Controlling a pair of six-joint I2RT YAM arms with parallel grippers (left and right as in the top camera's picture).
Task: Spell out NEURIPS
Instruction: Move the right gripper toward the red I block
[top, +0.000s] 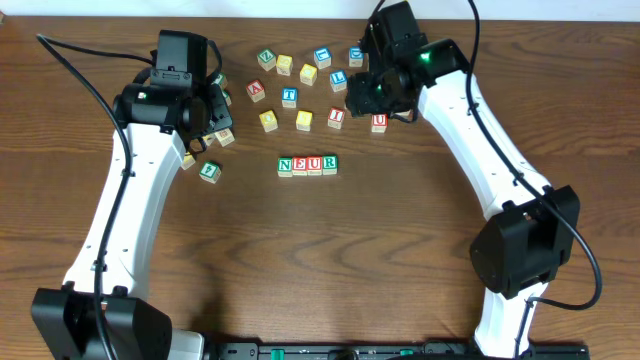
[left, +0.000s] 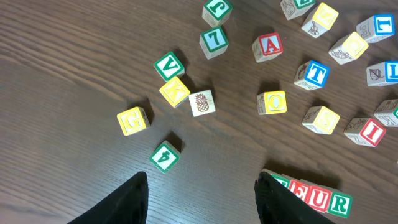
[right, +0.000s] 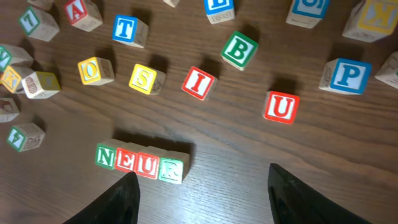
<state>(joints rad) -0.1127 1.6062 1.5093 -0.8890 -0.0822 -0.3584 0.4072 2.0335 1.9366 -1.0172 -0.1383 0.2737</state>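
Four wooden cubes stand in a row spelling NEUR (top: 307, 165) at the table's middle: green N (right: 105, 156), red E (right: 124, 160), red U (right: 147, 164), green R (right: 170, 168). Behind the row lie the loose red I (right: 199, 83) (top: 337, 117), the yellow S (right: 147, 79) and the blue P (right: 349, 76). My right gripper (right: 202, 174) (top: 365, 95) hovers open over the loose cubes behind the row, holding nothing. My left gripper (left: 202, 180) (top: 205, 115) is open and empty at the left. Its right finger (left: 273, 199) covers the row's left end in that view.
Other letter cubes are scattered behind the row: a second red U (right: 281, 107), green B (right: 239, 50), blue T (right: 131, 29), yellow O (right: 95, 70), red A (left: 268, 46). Near the left gripper lie a green 4 (left: 165, 155), yellow G (left: 132, 120) and green V (left: 168, 65).
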